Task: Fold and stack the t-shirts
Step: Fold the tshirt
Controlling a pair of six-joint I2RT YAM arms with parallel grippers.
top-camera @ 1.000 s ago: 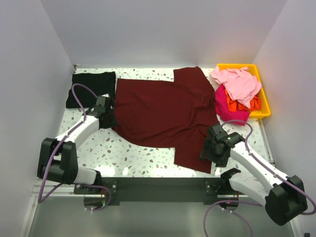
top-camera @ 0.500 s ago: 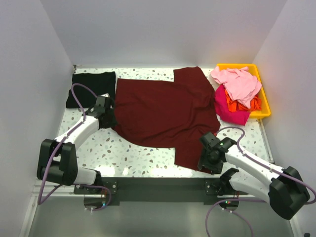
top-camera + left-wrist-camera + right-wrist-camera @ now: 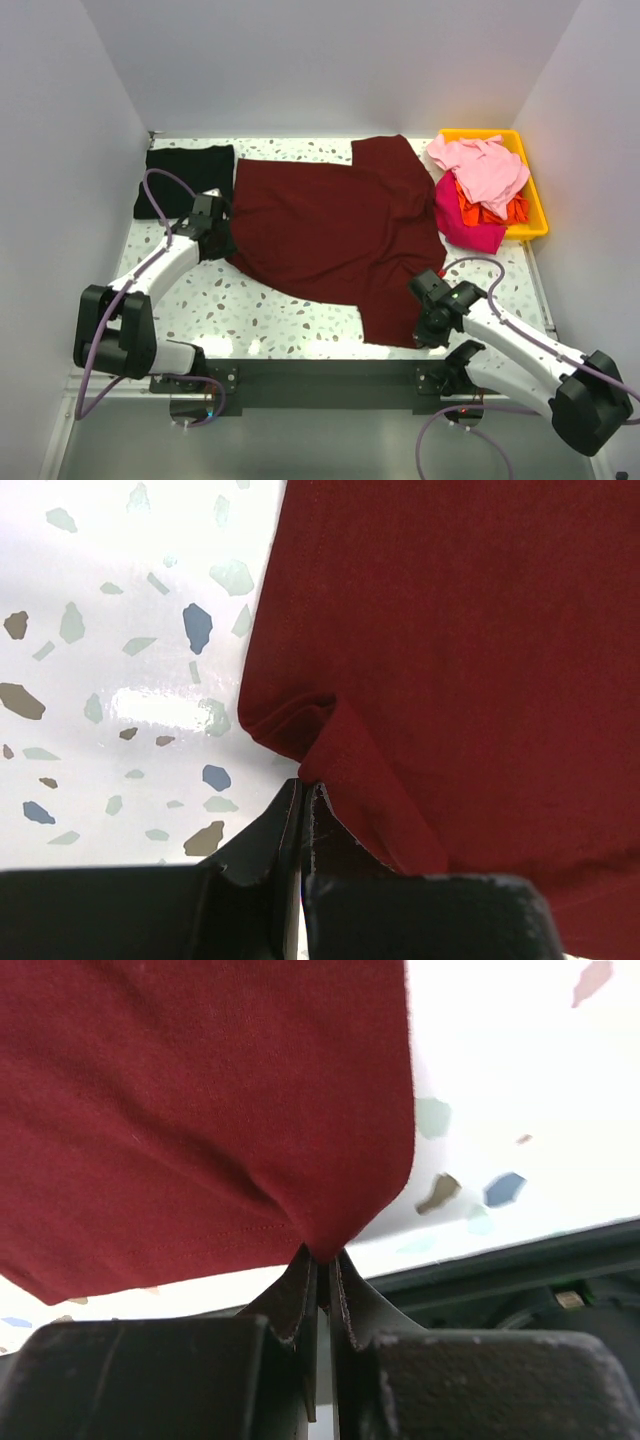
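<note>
A large dark maroon t-shirt (image 3: 335, 225) lies spread over the middle of the speckled table. My left gripper (image 3: 303, 785) is shut on its left edge (image 3: 300, 742), the cloth bunched at the fingertips. My right gripper (image 3: 325, 1257) is shut on the shirt's near right corner (image 3: 330, 1230), close to the table's front edge. A folded black t-shirt (image 3: 184, 176) lies at the back left. Light pink (image 3: 482, 165), magenta (image 3: 462, 222) and orange (image 3: 487, 210) t-shirts are heaped at the back right.
A yellow plastic bin (image 3: 532, 205) at the back right holds the heap of shirts, the magenta one spilling over its near side. White walls close in the table. A dark rail (image 3: 330, 375) runs along the front edge between the arm bases.
My right gripper came down from over the shirt to its near right corner and shut on the cloth. The left gripper kept its hold without moving.
</note>
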